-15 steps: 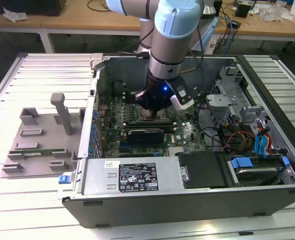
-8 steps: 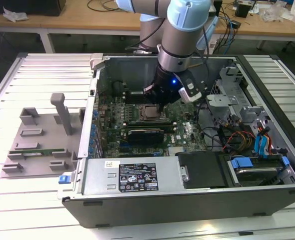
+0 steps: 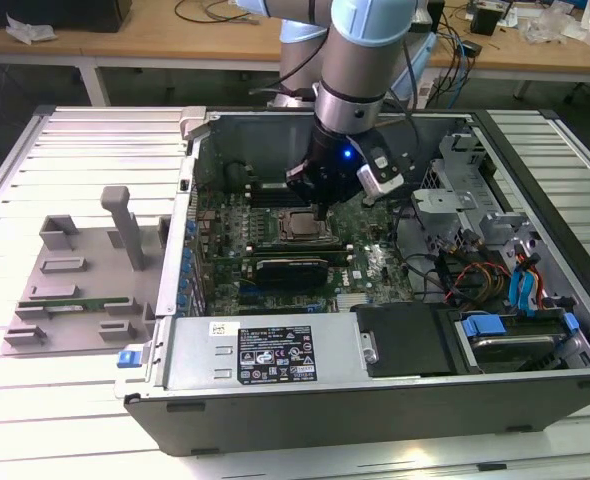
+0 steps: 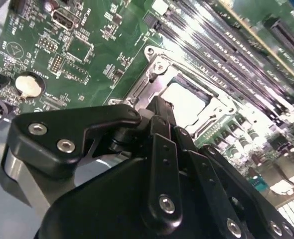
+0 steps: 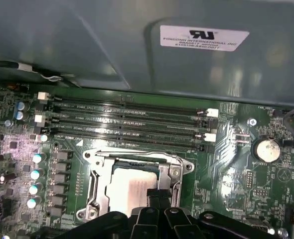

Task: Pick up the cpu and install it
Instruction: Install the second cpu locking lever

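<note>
**Cpu seated in socket, claw just above it**

Cpu lies flat in the socket frame on the motherboard, inside the open computer case on the slatted desk. In both wrist views the silvery top plate faces up, level with the board, frame sides around it. In the exterior view the socket sits mid-board, towards the exterior view's left of the drive bays, arm directly over it.

Claw hangs right over the chip, fingertips drawn together to a narrow point just above or at the chip's near edge; looks closed, nothing gripped between the tips. Touching the plate or just clear of it: cannot tell.

Progress, judged: pick-up done, chip placed in the socket, so the task looks nearly finished. Whether the load plate is clamped over it or the lever latched cannot be told.

Orientation: chip is square, no real long axis; edges run parallel to the frame sides and to the empty memory slots beside it. Coin battery sits well apart on the board. Grey fixture tray on the desk outside the case
</note>
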Robot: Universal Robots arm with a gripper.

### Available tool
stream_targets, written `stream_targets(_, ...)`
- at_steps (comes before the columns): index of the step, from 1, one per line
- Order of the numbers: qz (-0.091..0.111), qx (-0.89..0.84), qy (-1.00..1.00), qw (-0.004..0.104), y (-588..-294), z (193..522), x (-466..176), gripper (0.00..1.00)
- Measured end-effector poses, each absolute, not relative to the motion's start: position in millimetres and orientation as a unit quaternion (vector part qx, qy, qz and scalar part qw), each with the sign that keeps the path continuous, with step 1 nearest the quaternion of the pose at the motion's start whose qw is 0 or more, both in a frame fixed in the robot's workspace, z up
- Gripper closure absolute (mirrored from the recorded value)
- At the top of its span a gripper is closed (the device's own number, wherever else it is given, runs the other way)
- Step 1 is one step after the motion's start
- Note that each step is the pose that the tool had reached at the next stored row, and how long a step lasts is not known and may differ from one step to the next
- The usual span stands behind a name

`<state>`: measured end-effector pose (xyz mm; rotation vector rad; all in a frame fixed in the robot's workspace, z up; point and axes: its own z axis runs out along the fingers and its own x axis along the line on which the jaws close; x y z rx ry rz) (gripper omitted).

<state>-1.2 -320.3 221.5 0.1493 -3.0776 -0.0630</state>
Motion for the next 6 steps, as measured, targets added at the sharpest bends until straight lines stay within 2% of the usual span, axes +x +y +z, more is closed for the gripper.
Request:
stream_targets(3,-0.013,0.048,-0.998,0.029,-320.3,246.1,-1.4,0.89)
stream_targets(6,-0.013,0.048,-0.998,0.029,-320.3,246.2,-1.4,0.89)
